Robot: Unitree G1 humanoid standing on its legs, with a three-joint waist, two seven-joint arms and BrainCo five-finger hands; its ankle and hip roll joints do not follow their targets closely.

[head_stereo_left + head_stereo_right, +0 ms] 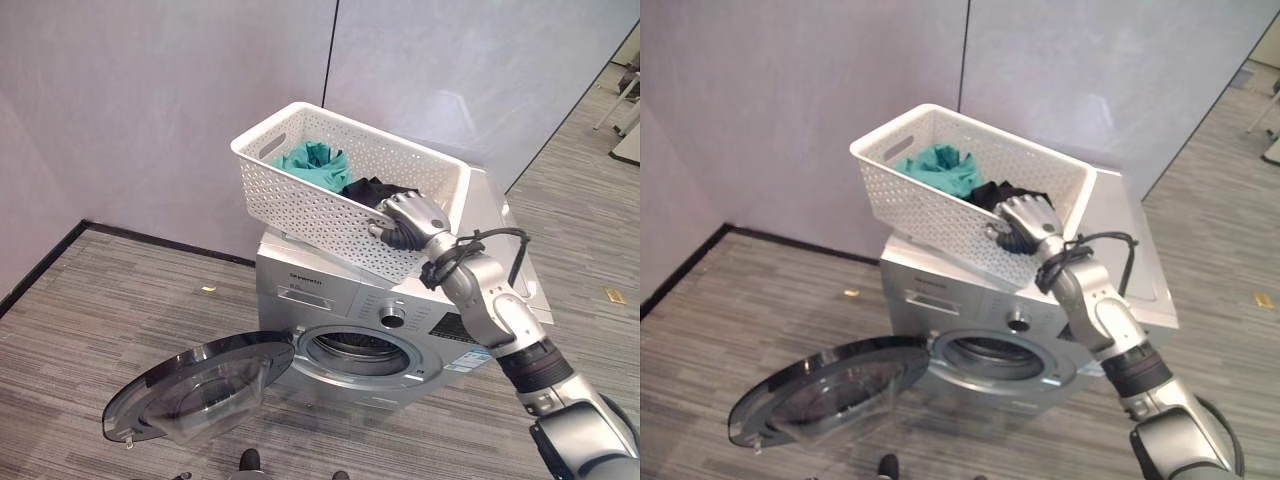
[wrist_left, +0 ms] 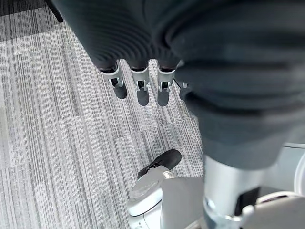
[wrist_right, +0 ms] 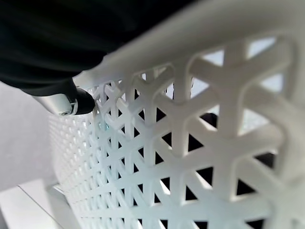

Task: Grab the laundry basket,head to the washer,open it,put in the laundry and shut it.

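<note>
A white lattice laundry basket (image 1: 320, 215) rests tilted on top of the silver washer (image 1: 330, 290), its far end raised. Teal cloth (image 1: 315, 165) and black cloth (image 1: 375, 190) lie inside it. My right hand (image 1: 408, 222) is shut on the basket's near rim, fingers curled over the edge; in the right wrist view its thumb (image 3: 71, 102) presses the lattice wall (image 3: 190, 157). The washer's round door (image 1: 200, 385) hangs wide open to the left, and the drum opening (image 1: 355, 352) is bare. My left hand (image 2: 138, 86) hangs over the floor with straight fingers, holding nothing.
The washer stands against a pale wall (image 1: 150, 110) with grey striped carpet (image 1: 80, 320) around it. The open door juts out low over the floor at front left. A small yellow scrap (image 1: 208, 289) lies on the carpet left of the washer.
</note>
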